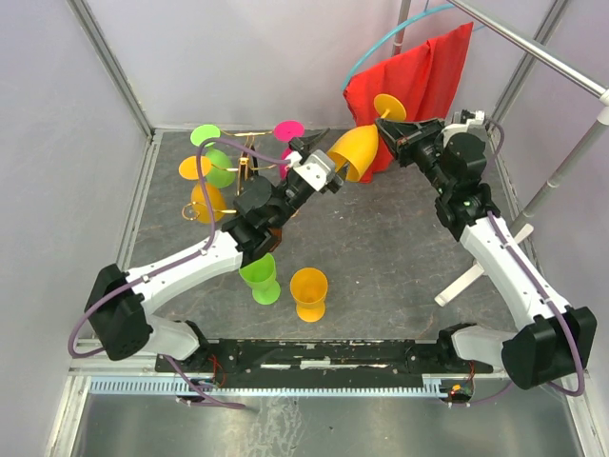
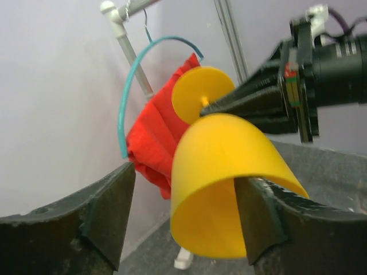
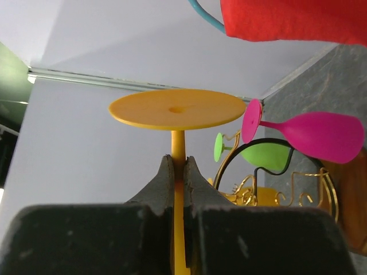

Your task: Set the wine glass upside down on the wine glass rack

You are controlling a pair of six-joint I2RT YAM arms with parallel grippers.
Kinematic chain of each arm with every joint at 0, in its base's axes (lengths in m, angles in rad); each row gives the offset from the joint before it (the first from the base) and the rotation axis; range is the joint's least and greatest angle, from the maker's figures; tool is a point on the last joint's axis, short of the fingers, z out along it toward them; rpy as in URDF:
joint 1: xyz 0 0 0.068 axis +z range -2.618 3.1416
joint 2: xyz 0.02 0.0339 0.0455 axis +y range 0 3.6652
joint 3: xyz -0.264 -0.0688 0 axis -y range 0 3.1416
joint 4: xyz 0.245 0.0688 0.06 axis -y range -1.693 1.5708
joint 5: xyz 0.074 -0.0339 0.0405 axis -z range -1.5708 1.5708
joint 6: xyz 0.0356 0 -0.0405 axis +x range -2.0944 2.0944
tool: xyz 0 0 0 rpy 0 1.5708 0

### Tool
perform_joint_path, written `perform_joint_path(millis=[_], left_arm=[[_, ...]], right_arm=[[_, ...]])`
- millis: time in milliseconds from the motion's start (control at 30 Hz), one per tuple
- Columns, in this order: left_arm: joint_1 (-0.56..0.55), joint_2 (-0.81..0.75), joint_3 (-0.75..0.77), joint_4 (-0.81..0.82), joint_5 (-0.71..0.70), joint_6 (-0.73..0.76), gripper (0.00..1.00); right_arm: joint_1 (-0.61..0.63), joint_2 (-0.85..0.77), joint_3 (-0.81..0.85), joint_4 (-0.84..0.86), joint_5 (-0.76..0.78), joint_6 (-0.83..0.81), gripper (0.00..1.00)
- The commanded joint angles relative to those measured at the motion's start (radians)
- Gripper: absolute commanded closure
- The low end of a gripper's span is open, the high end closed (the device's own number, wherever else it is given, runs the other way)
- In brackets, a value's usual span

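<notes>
A: Where's your wine glass?
B: Mid-air over the far edge of the tabletop, right of centre, lying roughly on its side. Your right claw is pinched tight on the stem just by the foot. Your left claw stands wide around the bowl, not gripping.
A: Why the stem?
B: Likely keeps the foot free to slide onto the wire arms of the wine glass rack, far-left corner.

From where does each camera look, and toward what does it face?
Top external: above and behind, looking down on the table; both arms show.
Left wrist: behind the left hand, facing the yellow glass; its open fingers show.
Right wrist: behind the right hand, facing the rack; its fingers pinch the glass stem.
Shared: all views show the yellow glass.
</notes>
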Motion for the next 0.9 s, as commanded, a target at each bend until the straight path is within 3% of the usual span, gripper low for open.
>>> perform_joint_path(millis=[0, 133, 367, 600, 767, 867], left_arm=[[-0.005, -0.089, -0.05, -0.051, 0.009, 0.033, 0.18], [-0.004, -0.166, -0.088, -0.166, 0.004, 0.004, 0.01], [0.022, -0.199, 0.035, -0.458, -0.074, -0.121, 0.01], [0.322, -0.108, 0.296, -0.656, 0.17, -0.397, 0.01], [0.413, -0.045, 0.434, -0.759, 0.19, -0.406, 0.01], [0.446, -0.054, 0.412, -0.736, 0.205, -0.421, 0.01]], right_arm=[[0.007, -0.017, 0.132, -0.113, 0.032, -0.249, 0.99], [0.008, -0.038, 0.198, -0.262, 0.121, -0.497, 0.99], [0.009, -0.062, 0.173, -0.335, 0.142, -0.888, 0.99], [0.102, -0.066, 0.005, -0.12, 0.04, -1.117, 0.99], [0.225, -0.053, -0.106, 0.091, 0.038, -1.234, 0.99], [0.267, -0.04, -0.197, 0.297, 0.036, -1.276, 0.99]])
